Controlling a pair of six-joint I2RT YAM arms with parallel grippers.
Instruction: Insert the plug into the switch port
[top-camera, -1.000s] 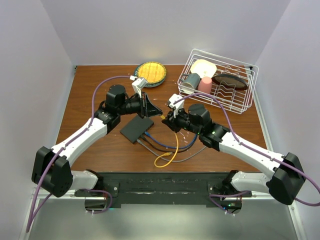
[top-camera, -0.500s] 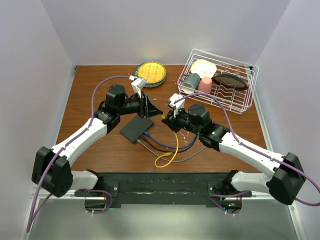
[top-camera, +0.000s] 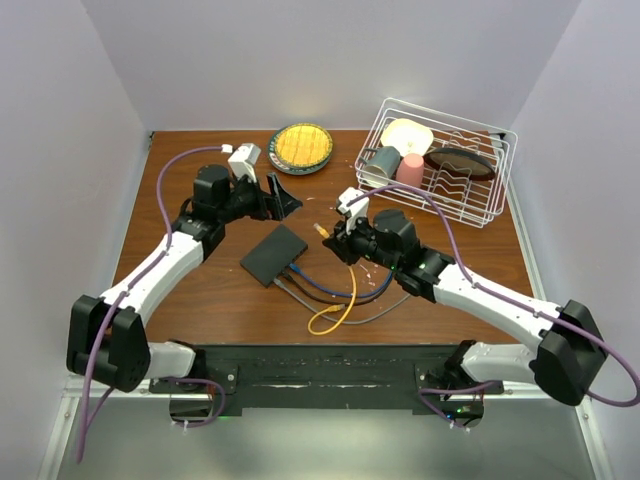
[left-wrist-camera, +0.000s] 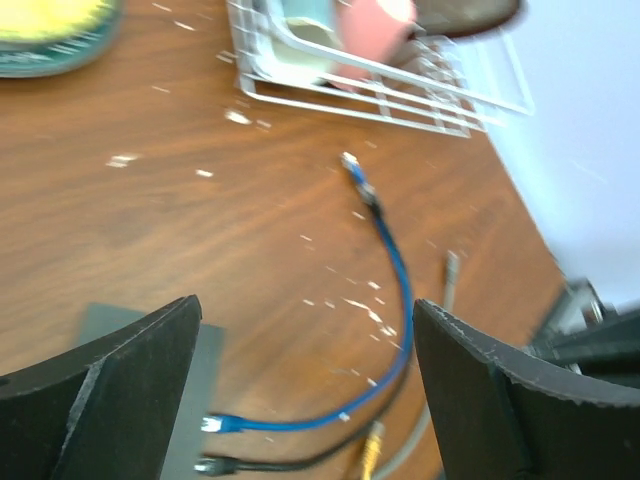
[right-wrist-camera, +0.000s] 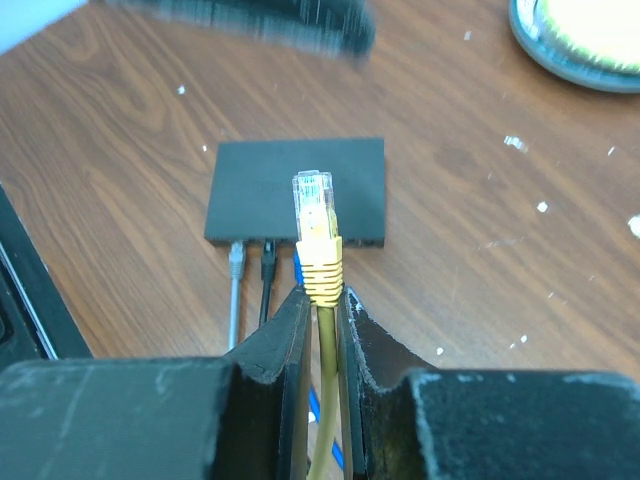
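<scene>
Your right gripper (right-wrist-camera: 320, 300) is pinched tight on the yellow plug (right-wrist-camera: 312, 205). Its wrist view lays the plug over the black switch (right-wrist-camera: 250, 190) (three cables (right-wrist-camera: 235, 290) sit in its near edge), but the overhead view shows them apart. The left gripper (left-wrist-camera: 310, 340) is spread wide, holding nothing.

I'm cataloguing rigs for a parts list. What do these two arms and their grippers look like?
The left arm and right arm have white links, black joints, a purple cable each. The left gripper and right gripper are black, wedge-fingered.
</scene>
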